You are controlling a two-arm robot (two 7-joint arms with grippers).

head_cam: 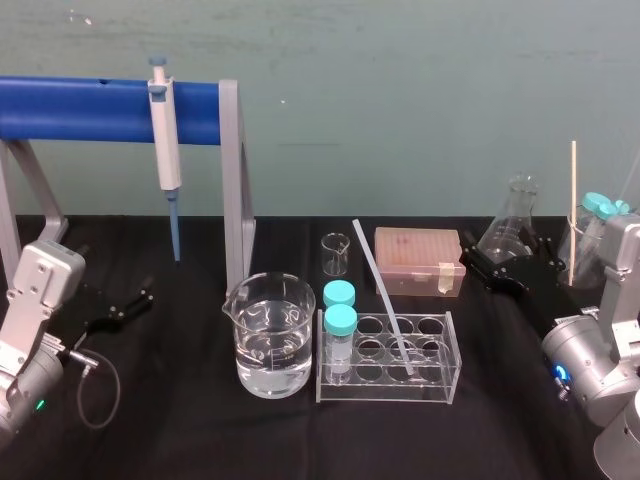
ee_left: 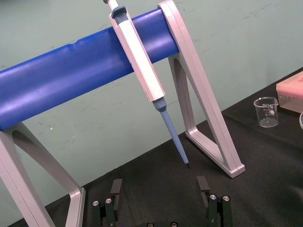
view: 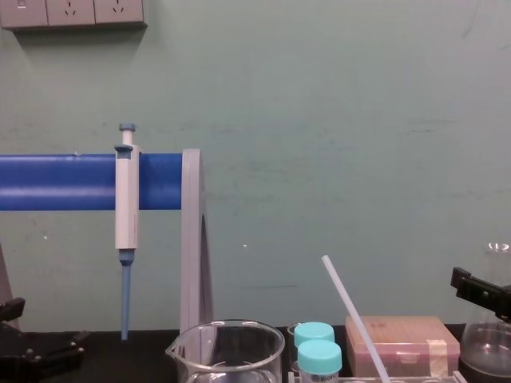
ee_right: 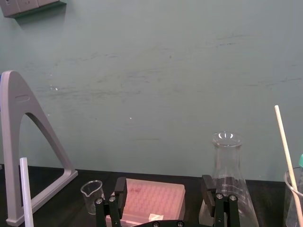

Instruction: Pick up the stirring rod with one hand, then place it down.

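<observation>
The blue-barred stand (head_cam: 100,108) spans the back left of the black table (head_cam: 180,440), a pipette (head_cam: 163,130) hanging from it. The left gripper (ee_left: 159,187) sits low at the table's left, jaws spread wide and empty; the right gripper (ee_right: 164,185), near the flask (head_cam: 515,220) on the right, is likewise wide apart, holding nothing. At centre a water-filled beaker (head_cam: 268,350) stands just beside the clear tube rack (head_cam: 382,391). The stirring rod (head_cam: 383,295) leans tilted in 1 of the rack's wells, well apart from both grippers.
</observation>
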